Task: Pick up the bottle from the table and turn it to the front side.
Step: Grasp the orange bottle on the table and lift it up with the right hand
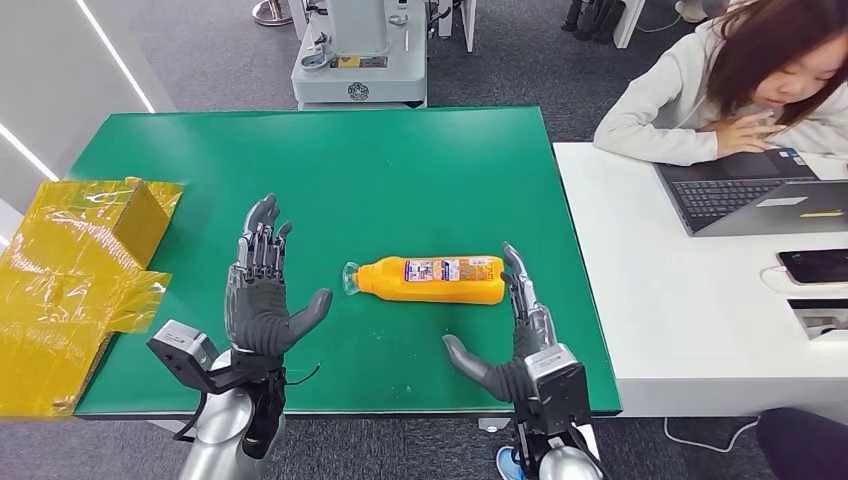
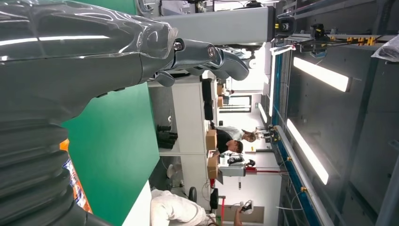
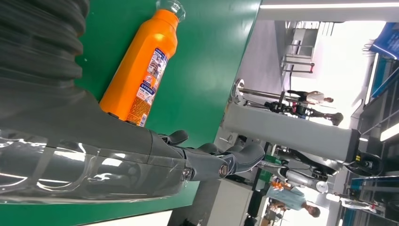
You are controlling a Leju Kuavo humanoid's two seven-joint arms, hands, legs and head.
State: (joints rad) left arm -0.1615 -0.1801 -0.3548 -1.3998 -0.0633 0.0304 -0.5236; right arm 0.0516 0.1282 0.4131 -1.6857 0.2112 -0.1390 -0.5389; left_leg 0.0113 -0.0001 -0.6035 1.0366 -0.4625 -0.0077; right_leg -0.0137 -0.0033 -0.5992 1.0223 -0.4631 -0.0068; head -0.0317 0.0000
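- Green surface (image 1: 400, 170): the orange bottle (image 1: 435, 280) lies on its side near the middle.
- My right hand (image 1: 510, 345), fingers spread, empty, just beside its base.
- My left hand (image 1: 262, 290), fingers spread, empty, apart from it.

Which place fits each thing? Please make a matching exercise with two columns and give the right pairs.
Things:
1. orange bottle
2. yellow wrapped box
3. laptop
4. left hand

Places:
A. on the white desk, in front of the person
B. lying on its side on the green table, beside the right hand
C. at the green table's left edge
D. raised open over the green table, holding nothing

Pairs: 1-B, 2-C, 3-A, 4-D
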